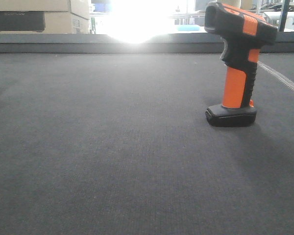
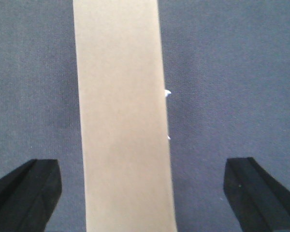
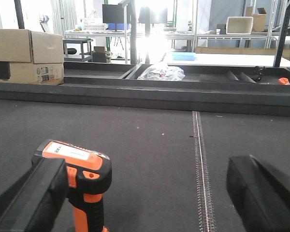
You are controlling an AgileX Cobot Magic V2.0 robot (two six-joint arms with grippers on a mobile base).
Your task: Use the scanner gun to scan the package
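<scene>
box [image 2: 121, 116] on bench [image 1: 112, 147], between spread left fingers [image 2: 31, 191], touching neither | scanner [image 1: 233, 85] upright on its base on bench, by one of the spread right fingers [image 3: 36, 193], contact unclear

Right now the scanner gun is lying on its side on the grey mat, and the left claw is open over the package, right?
No, the scanner gun stands upright on its flat black base, as the front-facing view shows. It is on the grey mat, and the left claw is open over the package.
</scene>
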